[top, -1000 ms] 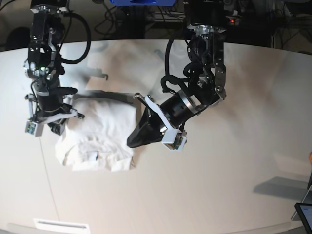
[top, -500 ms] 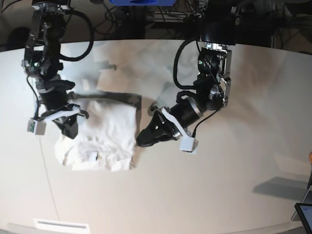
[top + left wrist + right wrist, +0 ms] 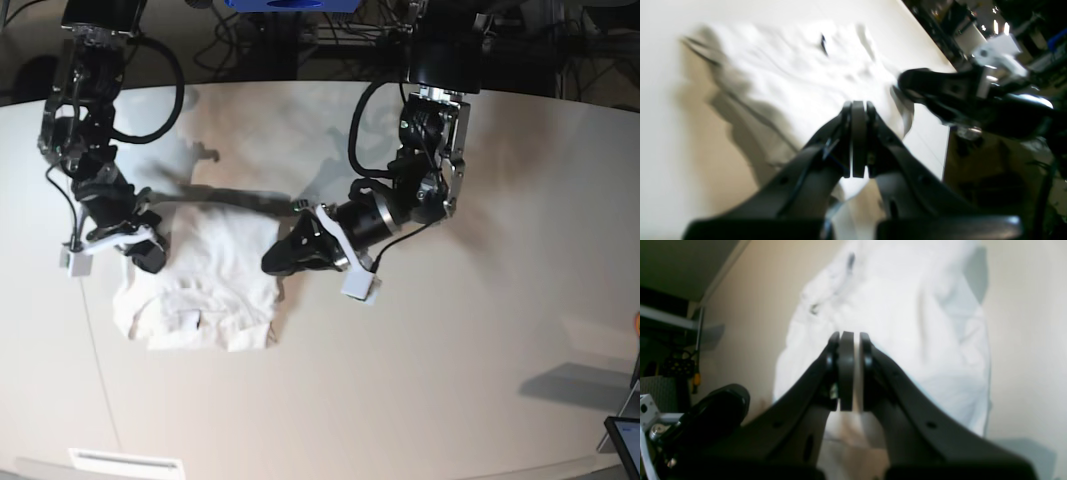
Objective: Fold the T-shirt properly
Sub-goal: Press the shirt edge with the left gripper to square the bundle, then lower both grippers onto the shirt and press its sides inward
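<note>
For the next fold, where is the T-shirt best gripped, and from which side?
Probably the two far corners of the T-shirt, opposite the collar end. It lies flat as a folded rectangle, and the right gripper and left gripper, both shut, flank its side edges there; each could pinch its own corner from outside.

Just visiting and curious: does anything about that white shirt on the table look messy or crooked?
Nothing is damaged. The T-shirt is a wrinkled, folded rectangle: its near edge is ragged and bulges out unevenly.
</note>
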### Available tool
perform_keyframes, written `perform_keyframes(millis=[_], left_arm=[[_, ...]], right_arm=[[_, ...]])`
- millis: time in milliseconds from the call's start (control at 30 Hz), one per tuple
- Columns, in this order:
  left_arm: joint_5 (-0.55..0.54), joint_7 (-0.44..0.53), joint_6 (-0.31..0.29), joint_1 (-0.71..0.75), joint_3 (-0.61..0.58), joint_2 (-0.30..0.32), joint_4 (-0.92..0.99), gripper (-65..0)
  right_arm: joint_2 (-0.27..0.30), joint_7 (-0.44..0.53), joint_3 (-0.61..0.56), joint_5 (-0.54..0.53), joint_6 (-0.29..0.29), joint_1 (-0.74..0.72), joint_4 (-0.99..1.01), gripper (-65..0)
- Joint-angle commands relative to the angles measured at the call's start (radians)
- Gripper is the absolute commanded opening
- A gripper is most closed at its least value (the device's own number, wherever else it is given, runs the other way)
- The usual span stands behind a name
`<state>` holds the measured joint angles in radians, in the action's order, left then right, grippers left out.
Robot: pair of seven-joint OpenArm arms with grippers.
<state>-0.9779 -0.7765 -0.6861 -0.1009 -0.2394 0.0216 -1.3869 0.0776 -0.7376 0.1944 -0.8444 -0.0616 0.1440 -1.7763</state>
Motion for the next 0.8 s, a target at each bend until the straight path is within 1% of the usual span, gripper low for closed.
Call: perform_keyframes(millis=[0,67,133,200,300,367,500,567,600,667,767], left_arm=[[-0.022,0.024,-0.012,-0.020,-0.002,-0.002,0.016,-65.0],[-0.005,0.025,-0.012,-0.032,-0.005,-0.005,0.063,-65.0],[0.049,0.025,-0.012,-0.046,-0.005,-0.010,0.119,-65.0],[0.118,0.025,-0.012,-0.058,0.004,-0.033,0.157,-65.0],[0.208,0.027,-0.012,-0.069,0.007,-0.044,0.200,-65.0],[0.242,0.030,-0.012,-0.069,0.007,-0.047,0.206,-65.0],[0.247,0.091,-0.012,-0.070,0.007,-0.050,0.214,-65.0],[0.247,0.096,-0.012,-0.070,0.007,-0.045,0.214,-65.0],[0.248,0.096,-0.012,-0.070,0.007,-0.045,0.214,-65.0],[0.248,0.096,-0.012,-0.070,0.007,-0.045,0.215,-65.0],[0.248,0.098,-0.012,-0.070,0.007,-0.045,0.226,-65.0]], right_arm=[[0.009,0.017,0.003,-0.020,0.010,-0.014,0.013,-61.4],[0.009,0.019,0.001,-0.020,0.024,-0.024,0.052,-61.4],[0.009,0.019,0.001,-0.019,0.058,-0.030,0.097,-61.4],[0.011,0.019,0.003,-0.020,0.079,-0.039,0.135,-61.4],[0.011,0.019,0.003,-0.020,0.105,-0.044,0.184,-61.4],[0.011,0.019,0.003,-0.020,0.121,-0.044,0.204,-61.4],[0.015,0.019,0.003,-0.016,0.136,-0.044,0.243,-61.4],[0.038,0.020,0.004,-0.019,0.136,-0.044,0.267,-61.4],[0.044,0.020,0.004,-0.019,0.145,-0.044,0.283,-61.4],[0.046,0.020,0.003,-0.017,0.173,-0.051,0.310,-61.4],[0.058,0.020,0.004,-0.019,0.188,-0.056,0.353,-61.4]])
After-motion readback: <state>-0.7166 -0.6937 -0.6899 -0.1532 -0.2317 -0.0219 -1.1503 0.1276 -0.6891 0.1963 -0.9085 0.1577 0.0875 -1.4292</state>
